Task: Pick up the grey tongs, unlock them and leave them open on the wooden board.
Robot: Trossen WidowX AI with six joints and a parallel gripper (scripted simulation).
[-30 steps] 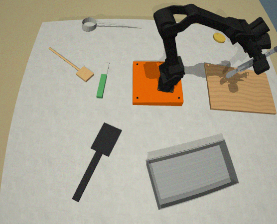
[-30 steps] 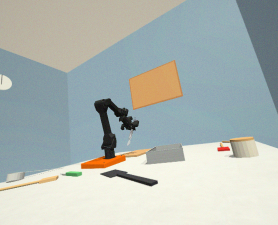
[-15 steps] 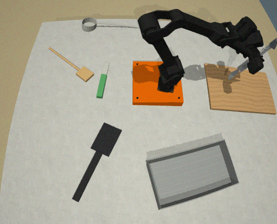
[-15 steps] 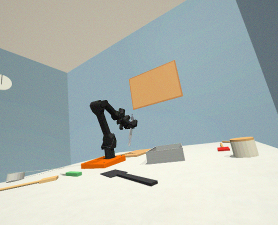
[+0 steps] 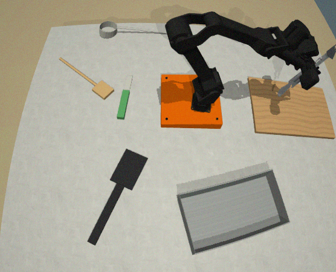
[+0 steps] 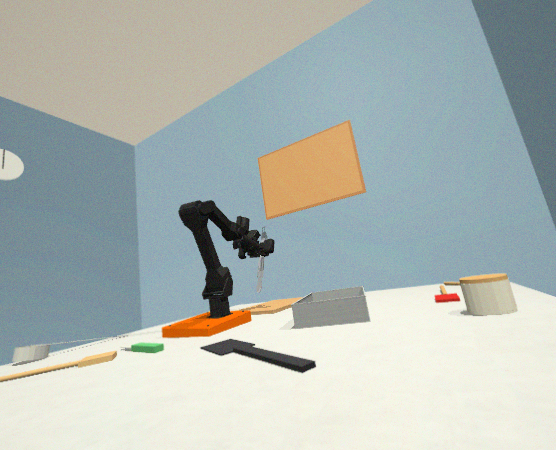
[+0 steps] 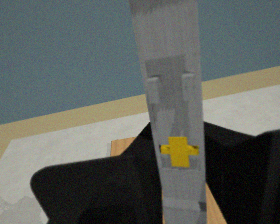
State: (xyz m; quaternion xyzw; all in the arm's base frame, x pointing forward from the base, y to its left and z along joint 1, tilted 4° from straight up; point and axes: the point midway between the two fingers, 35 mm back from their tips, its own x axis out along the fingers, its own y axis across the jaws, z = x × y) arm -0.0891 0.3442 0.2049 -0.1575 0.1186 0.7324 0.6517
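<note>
The grey tongs (image 5: 294,81) (image 6: 260,274) (image 7: 172,40) are held in the air above the wooden board (image 5: 295,122) (image 6: 282,305) (image 7: 121,145). They stand steeply, near upright in the exterior view, tips down and the end with the ring up. Their arms look close together; the lock's state cannot be told. A yellow cross-shaped part (image 7: 179,151) shows on them in the wrist view. My gripper (image 5: 309,69) (image 6: 262,248) (image 7: 168,125) is shut on the tongs around their middle, and its fingers do not hide that part. The roasting tin (image 5: 185,223) (image 6: 332,311) is empty.
The orange base (image 5: 180,106) (image 6: 193,327) stands left of the board. A black spatula (image 5: 129,169) (image 6: 273,356), a green-handled tool (image 5: 123,104) (image 6: 147,347), a wooden utensil (image 5: 103,89) (image 6: 97,359) and a grey ring-shaped item (image 5: 108,34) (image 6: 31,353) lie further left. A pot (image 6: 489,296) shows in the exterior view.
</note>
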